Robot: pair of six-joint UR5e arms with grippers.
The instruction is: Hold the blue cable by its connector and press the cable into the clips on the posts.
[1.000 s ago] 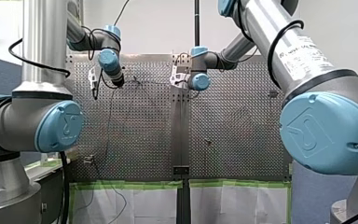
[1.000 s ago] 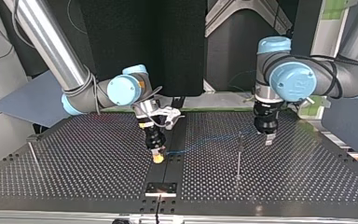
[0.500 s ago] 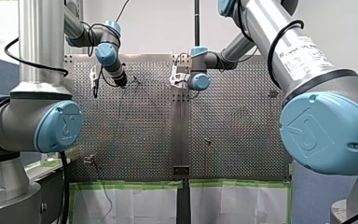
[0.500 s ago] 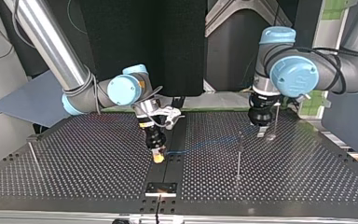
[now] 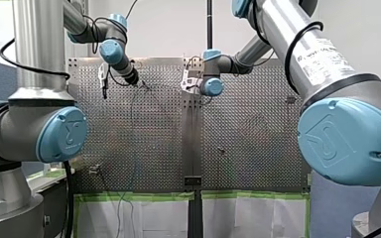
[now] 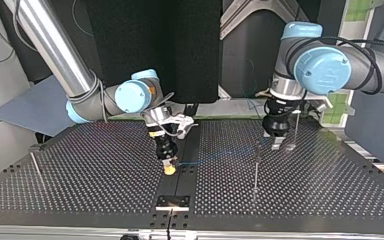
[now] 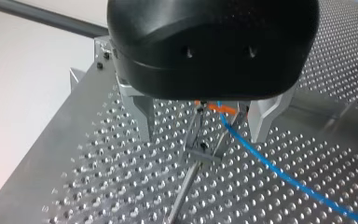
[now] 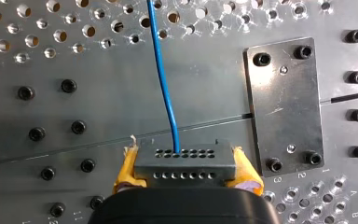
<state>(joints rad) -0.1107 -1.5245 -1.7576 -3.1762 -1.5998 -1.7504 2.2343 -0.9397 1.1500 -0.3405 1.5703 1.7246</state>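
Observation:
In the right wrist view my right gripper [image 8: 183, 155] is shut on the dark grey connector [image 8: 184, 166], held between its yellow pads [image 8: 127, 169]. The blue cable [image 8: 164, 88] leaves the connector and runs ahead over the plate. In the top view the right gripper [image 6: 169, 168] stands near the table's middle, and the cable [image 6: 220, 153] stretches towards a thin post [image 6: 256, 167]. My left gripper [image 7: 201, 137] is open, its metal fingers [image 7: 141, 116] either side of a post [image 7: 193, 156] with an orange clip [image 7: 216, 108], where the cable [image 7: 279, 175] runs past.
In the top view another thin post [image 6: 296, 127] stands just beside my left gripper [image 6: 277, 141], and one more post [image 6: 35, 165] stands at the far left. A bolted metal plate [image 8: 284, 102] lies beside the connector. A dark seam strip [image 6: 180, 175] runs down the perforated table's middle.
My left arm has swung its gripper leftward and away from the camera in the top view, onto the post with the clip. My right gripper and the connector have stayed put.

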